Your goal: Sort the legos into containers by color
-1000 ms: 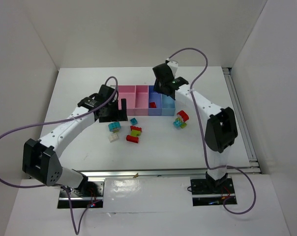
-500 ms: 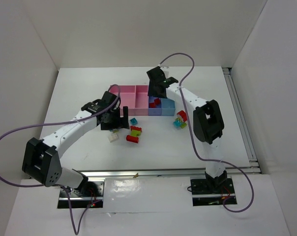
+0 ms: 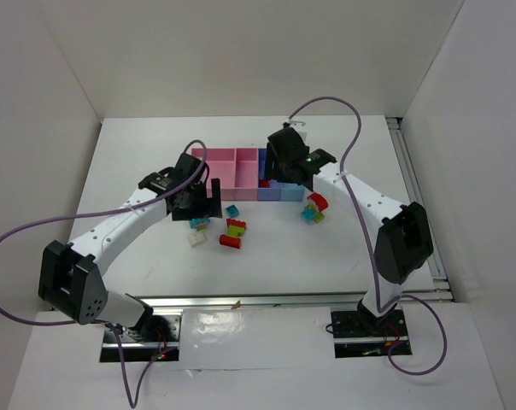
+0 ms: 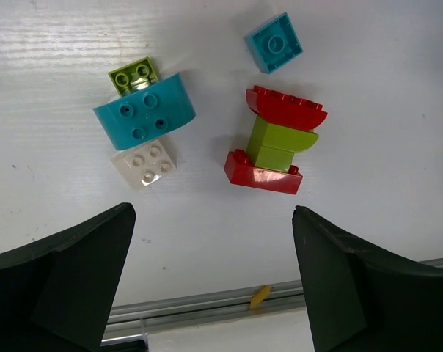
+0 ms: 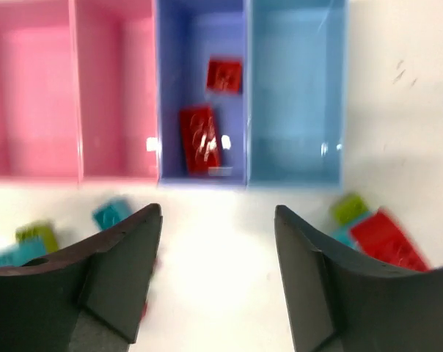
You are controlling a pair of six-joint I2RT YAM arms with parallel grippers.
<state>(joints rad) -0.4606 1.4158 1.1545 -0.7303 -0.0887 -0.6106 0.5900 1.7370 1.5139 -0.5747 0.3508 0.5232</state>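
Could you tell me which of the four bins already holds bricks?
The dark blue bin, between a pink bin and the light blue bin: two red bricks lie inside, the others hold none.

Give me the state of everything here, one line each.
Left gripper, fingers open, empty.
Right gripper, fingers open, empty.
Dark blue bin, holds two red legos.
Light blue bin, empty.
Pink bins, no legos visible.
Teal curved lego, loose on table.
White lego, loose on table.
Teal square lego, loose, alone.
Red-green cluster, loose on table.
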